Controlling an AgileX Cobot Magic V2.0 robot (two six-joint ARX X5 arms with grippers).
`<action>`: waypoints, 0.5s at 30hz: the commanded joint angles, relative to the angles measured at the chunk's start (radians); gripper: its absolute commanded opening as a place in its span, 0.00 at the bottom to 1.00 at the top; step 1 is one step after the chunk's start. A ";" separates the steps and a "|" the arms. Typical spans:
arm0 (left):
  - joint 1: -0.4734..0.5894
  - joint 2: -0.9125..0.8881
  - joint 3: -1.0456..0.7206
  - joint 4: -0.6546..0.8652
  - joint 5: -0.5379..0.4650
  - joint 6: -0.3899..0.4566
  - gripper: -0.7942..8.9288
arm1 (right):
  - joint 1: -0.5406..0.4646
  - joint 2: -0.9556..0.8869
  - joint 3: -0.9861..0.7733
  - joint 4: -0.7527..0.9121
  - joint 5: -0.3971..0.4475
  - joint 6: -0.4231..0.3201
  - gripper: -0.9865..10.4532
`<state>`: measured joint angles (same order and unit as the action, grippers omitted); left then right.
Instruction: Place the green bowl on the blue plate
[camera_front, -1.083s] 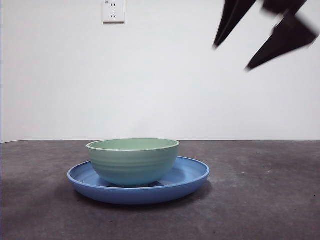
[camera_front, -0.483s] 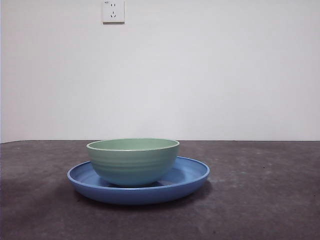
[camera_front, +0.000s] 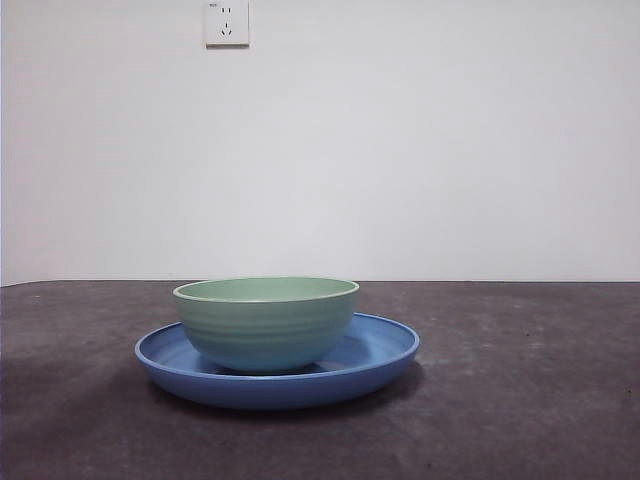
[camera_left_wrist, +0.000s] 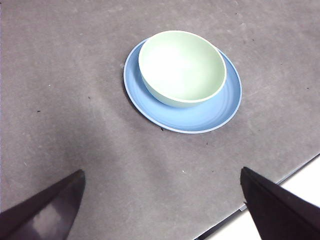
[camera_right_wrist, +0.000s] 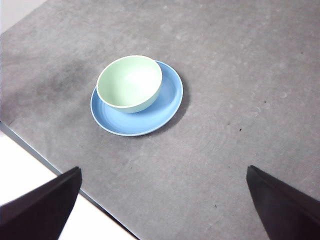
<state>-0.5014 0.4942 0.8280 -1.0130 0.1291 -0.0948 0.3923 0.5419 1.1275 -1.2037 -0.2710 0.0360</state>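
The green bowl (camera_front: 266, 322) stands upright on the blue plate (camera_front: 385, 350), a little off the plate's centre. Both also show in the left wrist view, the bowl (camera_left_wrist: 182, 68) on the plate (camera_left_wrist: 210, 112), and in the right wrist view, the bowl (camera_right_wrist: 129, 83) on the plate (camera_right_wrist: 160, 110). My left gripper (camera_left_wrist: 162, 200) is open and empty, high above the table and well away from the bowl. My right gripper (camera_right_wrist: 162, 200) is open and empty, also high and apart from the bowl. Neither gripper shows in the front view.
The dark grey table (camera_front: 520, 400) stretches around the plate. Its edge (camera_right_wrist: 55, 172) shows in the right wrist view and in the left wrist view (camera_left_wrist: 280, 177). A white wall with a socket (camera_front: 227, 22) stands behind.
One second ago an open black gripper was at the front view's top right; it has risen out of view. The bowl and plate have not moved.
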 joint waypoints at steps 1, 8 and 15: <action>-0.003 0.001 0.005 0.012 -0.002 0.008 0.60 | 0.005 0.003 0.015 -0.004 -0.018 -0.014 0.60; -0.003 0.001 0.005 0.011 -0.002 0.008 0.57 | 0.005 0.005 0.015 -0.003 -0.017 -0.015 0.59; -0.003 0.001 0.005 0.017 -0.002 0.003 0.11 | 0.005 0.005 0.015 0.002 -0.018 -0.018 0.11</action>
<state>-0.5014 0.4942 0.8280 -1.0088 0.1291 -0.0952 0.3923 0.5411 1.1275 -1.2148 -0.2871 0.0280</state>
